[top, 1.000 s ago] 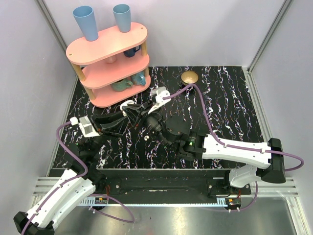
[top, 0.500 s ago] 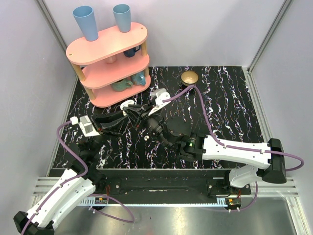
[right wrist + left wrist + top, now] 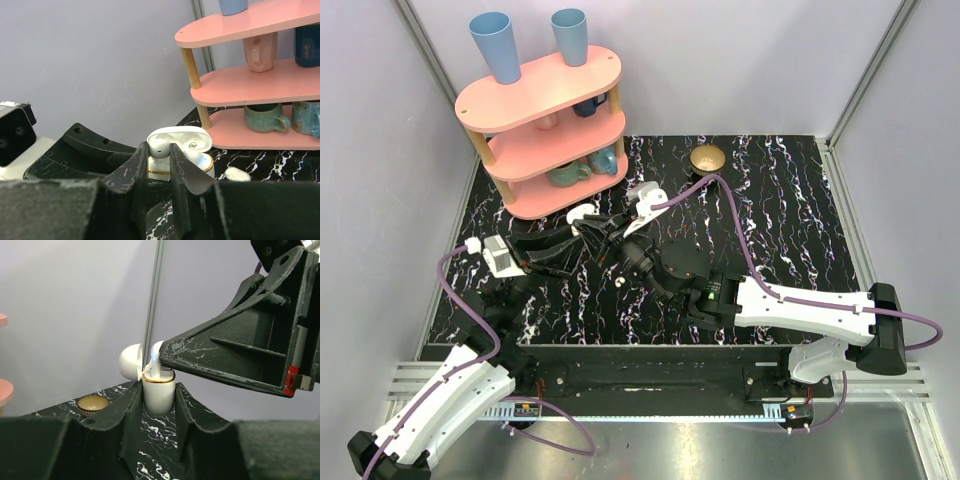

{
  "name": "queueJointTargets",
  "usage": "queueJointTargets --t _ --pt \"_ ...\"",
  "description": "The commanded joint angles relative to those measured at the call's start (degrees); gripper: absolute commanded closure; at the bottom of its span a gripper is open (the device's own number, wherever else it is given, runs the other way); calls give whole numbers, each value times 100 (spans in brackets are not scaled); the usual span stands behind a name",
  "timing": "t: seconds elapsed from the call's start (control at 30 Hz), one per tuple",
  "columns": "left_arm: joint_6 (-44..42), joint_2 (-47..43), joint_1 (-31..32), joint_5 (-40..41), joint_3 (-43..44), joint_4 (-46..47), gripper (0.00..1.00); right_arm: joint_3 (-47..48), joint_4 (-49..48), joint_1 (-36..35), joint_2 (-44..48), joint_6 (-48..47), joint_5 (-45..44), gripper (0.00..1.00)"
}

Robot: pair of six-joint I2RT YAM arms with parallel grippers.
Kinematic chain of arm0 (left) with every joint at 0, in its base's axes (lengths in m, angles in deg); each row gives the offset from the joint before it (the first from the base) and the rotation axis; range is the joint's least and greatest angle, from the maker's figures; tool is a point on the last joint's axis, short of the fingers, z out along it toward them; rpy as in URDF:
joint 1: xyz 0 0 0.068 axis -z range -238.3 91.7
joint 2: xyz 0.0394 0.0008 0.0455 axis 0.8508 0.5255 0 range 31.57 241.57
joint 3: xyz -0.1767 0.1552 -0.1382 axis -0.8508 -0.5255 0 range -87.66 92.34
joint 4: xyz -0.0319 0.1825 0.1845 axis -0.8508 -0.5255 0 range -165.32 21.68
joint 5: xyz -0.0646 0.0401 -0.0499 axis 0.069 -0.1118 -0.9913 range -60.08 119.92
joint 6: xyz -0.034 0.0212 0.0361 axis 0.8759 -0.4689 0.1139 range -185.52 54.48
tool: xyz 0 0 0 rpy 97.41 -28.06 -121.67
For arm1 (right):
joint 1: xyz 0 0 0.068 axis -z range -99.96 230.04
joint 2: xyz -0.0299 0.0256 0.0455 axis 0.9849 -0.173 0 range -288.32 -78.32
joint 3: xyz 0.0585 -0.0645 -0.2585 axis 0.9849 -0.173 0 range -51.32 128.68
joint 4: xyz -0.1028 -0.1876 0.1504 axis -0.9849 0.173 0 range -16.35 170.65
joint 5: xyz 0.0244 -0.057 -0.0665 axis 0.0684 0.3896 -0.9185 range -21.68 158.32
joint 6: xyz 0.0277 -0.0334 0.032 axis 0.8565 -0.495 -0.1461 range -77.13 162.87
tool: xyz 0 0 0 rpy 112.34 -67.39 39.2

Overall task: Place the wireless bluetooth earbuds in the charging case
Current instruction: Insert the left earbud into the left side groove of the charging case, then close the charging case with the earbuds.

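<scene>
Charging case [image 3: 204, 163], logo [image 3: 193, 146] illegible, clamped by left gripper [image 3: 159, 401]; right gripper [image 3: 159, 156] pinches earbud [image 3: 159, 146].

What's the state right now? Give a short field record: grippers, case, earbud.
left gripper: shut on charging case, held upright
case lid: open
right gripper: shut on earbud
earbud position: at the case's open mouth; cannot tell if it is seated
gold bowl: far side of table, apart from both arms
</scene>
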Motion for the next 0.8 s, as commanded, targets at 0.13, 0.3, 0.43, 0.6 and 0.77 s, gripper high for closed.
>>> queueJointTargets --t 0.13,0.3,0.43,0.6,0.77 --pt "-4 -40 12 -37 310 721 100 182 743 -53 -50 -106 -233 79" --pt "-65 -49 21 -116 372 616 100 296 752 -44 -15 -106 -207 65" --pt "-74 -49 12 -133 389 581 100 375 735 -53 12 -115 -180 57" --pt "-66 -23 12 -195 389 546 100 463 700 -44 29 -97 -93 47" --pt "-101 -49 12 -239 389 405 100 542 594 -35 73 -106 135 32"
